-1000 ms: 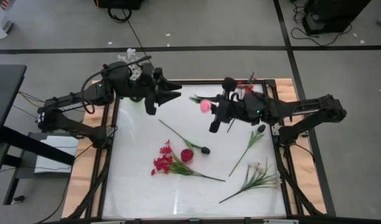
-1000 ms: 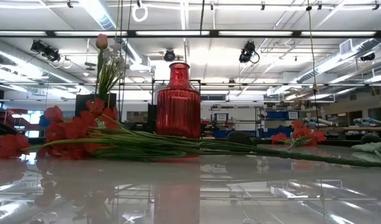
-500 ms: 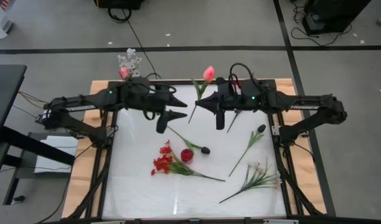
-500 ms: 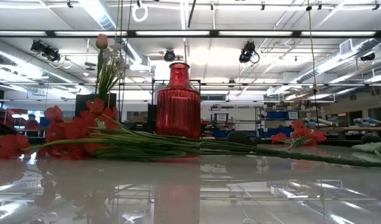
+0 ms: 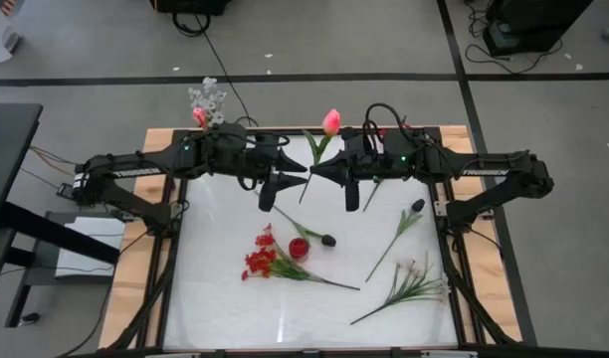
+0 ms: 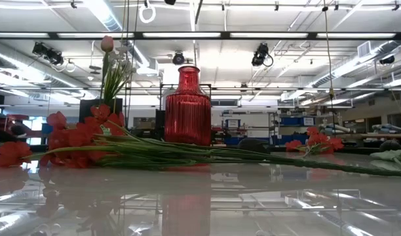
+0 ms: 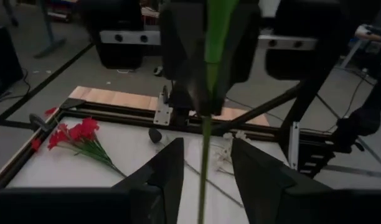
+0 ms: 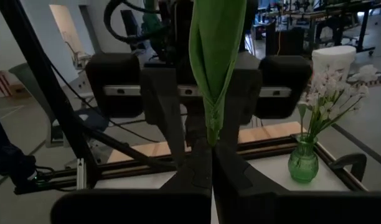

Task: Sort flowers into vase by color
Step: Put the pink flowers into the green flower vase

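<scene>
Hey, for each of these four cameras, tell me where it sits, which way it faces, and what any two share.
High: overhead, facing straight down; both arms, left hand facing right hand.
Low: tabletop height, facing across; ribbed red glass vase, no arms.
Left wrist: faces the right arm; own open fingers.
Right wrist: faces the left arm; own fingers shut on the stem.
Shared: both wrist views show the pink tulip's green stem.

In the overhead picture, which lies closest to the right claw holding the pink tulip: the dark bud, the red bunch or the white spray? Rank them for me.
From the right gripper, which holds the pink tulip:
1. Dark bud, just below, mid-table.
2. Red bunch, lower left of it.
3. White spray, lower right corner, farthest.
</scene>
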Motion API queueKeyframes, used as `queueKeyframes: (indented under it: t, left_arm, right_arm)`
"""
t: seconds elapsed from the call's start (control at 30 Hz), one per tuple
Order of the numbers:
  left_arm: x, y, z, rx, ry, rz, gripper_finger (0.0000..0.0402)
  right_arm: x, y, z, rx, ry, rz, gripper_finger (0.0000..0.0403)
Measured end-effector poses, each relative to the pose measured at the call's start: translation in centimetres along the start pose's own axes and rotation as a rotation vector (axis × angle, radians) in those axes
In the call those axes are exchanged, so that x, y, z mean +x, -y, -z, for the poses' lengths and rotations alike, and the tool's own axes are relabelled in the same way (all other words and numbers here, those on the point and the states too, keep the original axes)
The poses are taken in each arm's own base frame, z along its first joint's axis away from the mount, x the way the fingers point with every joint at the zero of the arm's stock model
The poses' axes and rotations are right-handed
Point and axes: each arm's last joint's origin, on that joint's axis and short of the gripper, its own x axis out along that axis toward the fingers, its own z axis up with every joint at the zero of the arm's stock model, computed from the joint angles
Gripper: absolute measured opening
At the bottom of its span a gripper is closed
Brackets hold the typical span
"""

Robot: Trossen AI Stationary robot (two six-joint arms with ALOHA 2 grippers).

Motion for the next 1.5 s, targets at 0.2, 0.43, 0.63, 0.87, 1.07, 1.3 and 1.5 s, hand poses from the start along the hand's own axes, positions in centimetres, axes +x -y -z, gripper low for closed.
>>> queueKeyframes:
  t: [0.2,0.43,0.63,0.87,1.07,1.3,1.5]
  left_arm:
    - [1.5,-0.3,0.6,-0.008,-0.007,-0.004,0.0123]
    - [2.0,-0.5,0.6,-0.018,0.009,-0.013,0.0075]
    - [1.9,-0.9,0.6,0.006,0.003,-0.018,0.001]
    - [0.9,-1.2,0.3,-0.034,0.021,-0.173,0.0005]
    - [-1.5,-0.9,-0.7,-0.001,0.057,-0.235,0.0005]
    - [-2.6,-0.9,0.7,-0.008,-0.001,-0.269,0.0004]
    - [-4.8,-0.6,0.5,-0.003,0.076,-0.274,0.0004]
  right_arm:
    - [0.0,0.3,-0.1,0.005,0.007,0.0,0.0004]
    - [0.0,0.2,0.0,0.008,-0.007,-0.02,0.0005]
    - [-0.2,0.3,0.1,0.008,-0.024,-0.005,0.0051]
    - [-3.5,0.0,-0.9,0.019,-0.056,0.03,0.0115]
    - [-9.0,-0.2,-1.8,0.022,-0.094,0.125,0.0114]
    - [-14.4,-0.5,-1.6,0.054,-0.027,0.123,0.011]
    - [-17.1,-0.4,-0.6,0.069,0.132,0.111,0.0101]
